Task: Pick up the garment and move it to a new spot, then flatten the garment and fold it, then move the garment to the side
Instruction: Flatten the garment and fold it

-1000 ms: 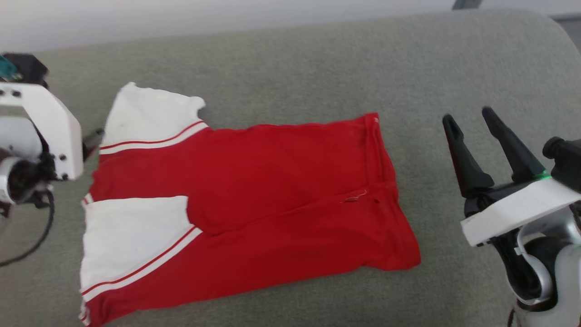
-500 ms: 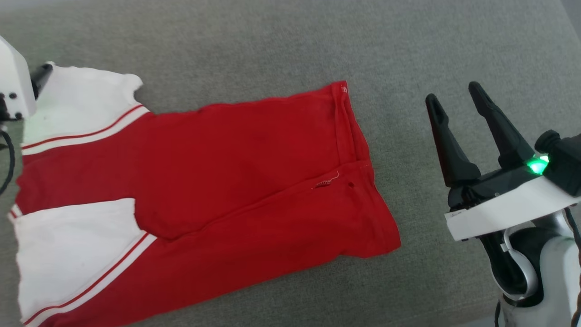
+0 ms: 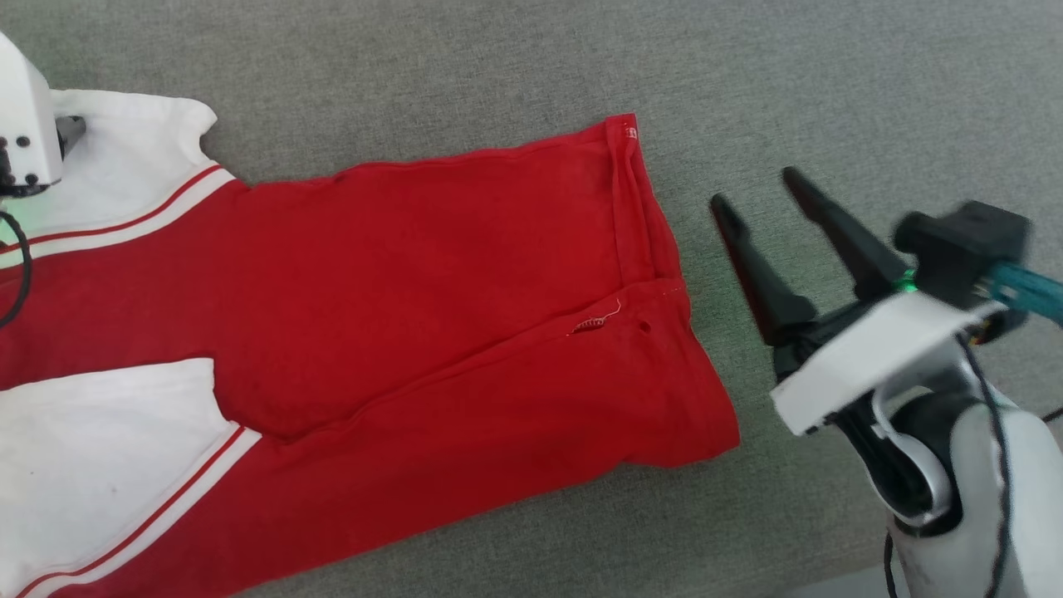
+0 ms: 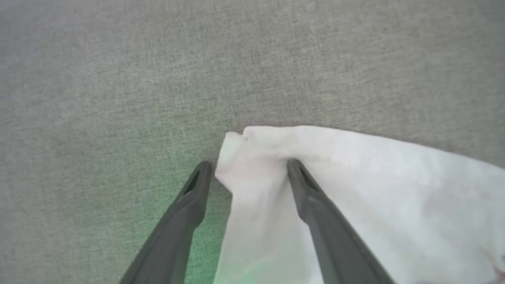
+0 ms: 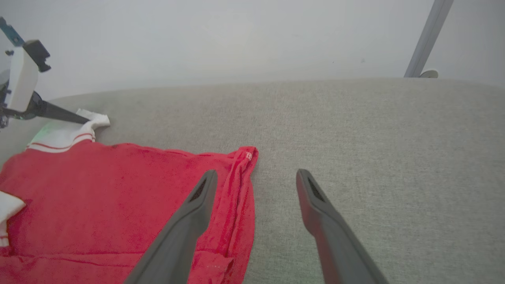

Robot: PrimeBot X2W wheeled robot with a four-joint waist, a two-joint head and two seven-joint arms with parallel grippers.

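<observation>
**Fig.** The garment lies flat on the grey cushion, long axis running L–R across the head view, i.e. from one arm to the other. The white sleeve end lies toward the L arm, the red hem end toward the R arm. L end effector: fingers spread, straddling the far sleeve's outer corner. Cloth is bunched between them and touches one finger, but it isn't pinched, so nothing is held. R end effector: open and empty, over bare cushion just beside the hem but apart from it. You can tell it's well above the cushion from these views. Key relation: the hem lies to the L of the R end effector, its edge running approx. parallel w/ the fingers. You'd prob. need a short sideways shift toward the cloth, not a reach fwd. In the R wrist view the far hem corner sits just ahead of the inner finger, so treat it as the nearest grab pt. Each arm is nearer its own end: L for the sleeve, R for the hem; don't cross them. Judged stage: the sides look already folded in lengthwise, so a fold across the short axis likely comes next. Risk: the L end effector closes on one layer only & the sleeve peels off the stack.
</observation>
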